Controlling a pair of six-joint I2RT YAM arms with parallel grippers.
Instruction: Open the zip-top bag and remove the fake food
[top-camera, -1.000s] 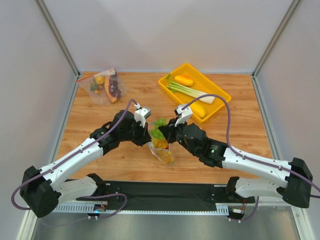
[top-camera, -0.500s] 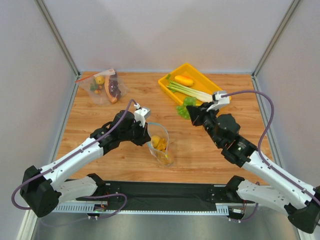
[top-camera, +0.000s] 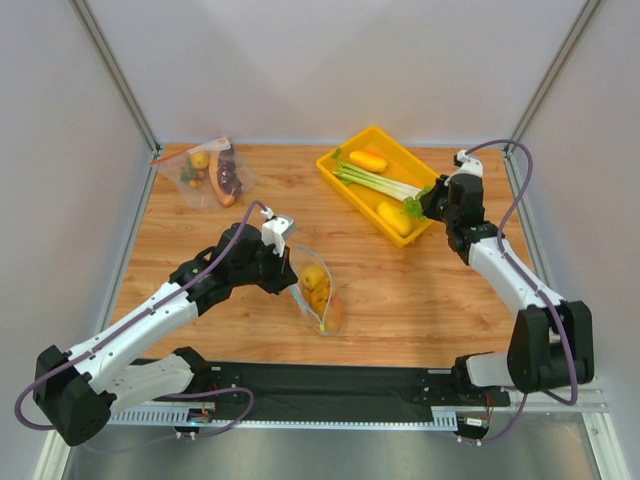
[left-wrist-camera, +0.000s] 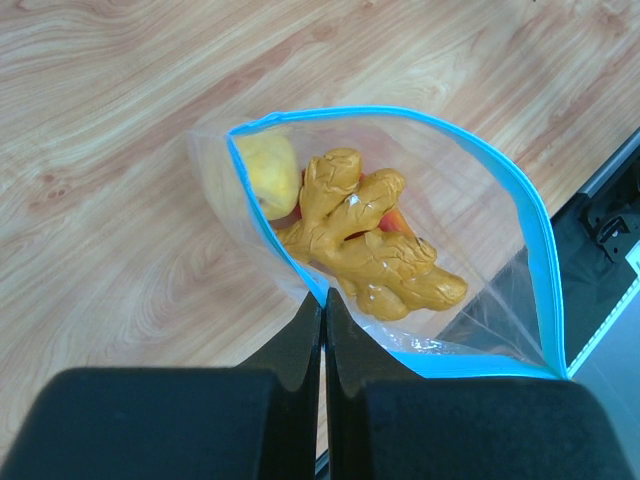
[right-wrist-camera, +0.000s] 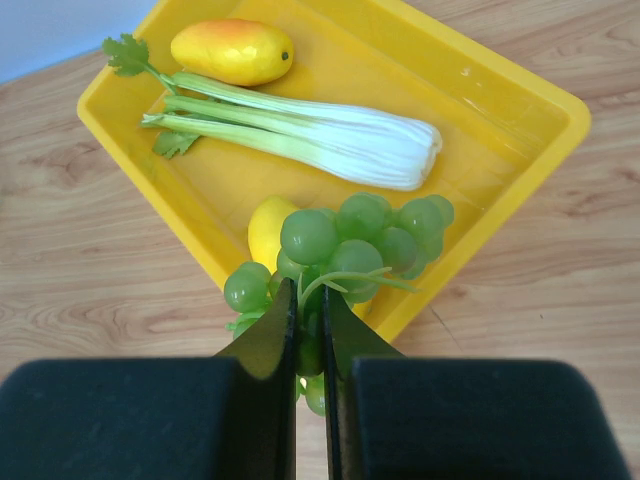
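Zip-top bag (left-wrist-camera: 497, 262) rim clamped in left gripper (left-wrist-camera: 322, 303); right gripper (right-wrist-camera: 310, 305), clamped on the green grapes (right-wrist-camera: 355, 235), has carried them upper-right over the yellow tray (right-wrist-camera: 480, 80), other fake food (left-wrist-camera: 372, 252) still bagged.

The lumpy orange piece (left-wrist-camera: 370, 250) hides most of the red-orange fruit (left-wrist-camera: 398, 216) inside the zip-top bag (left-wrist-camera: 485, 215).

You see a wood-grain table (top-camera: 400, 300) w/ a black strip (top-camera: 330, 385) at the near edge, plain white walls (top-camera: 330, 70) on 3 sides, grey metal posts (top-camera: 115, 72) at the back corners, light soft & even.
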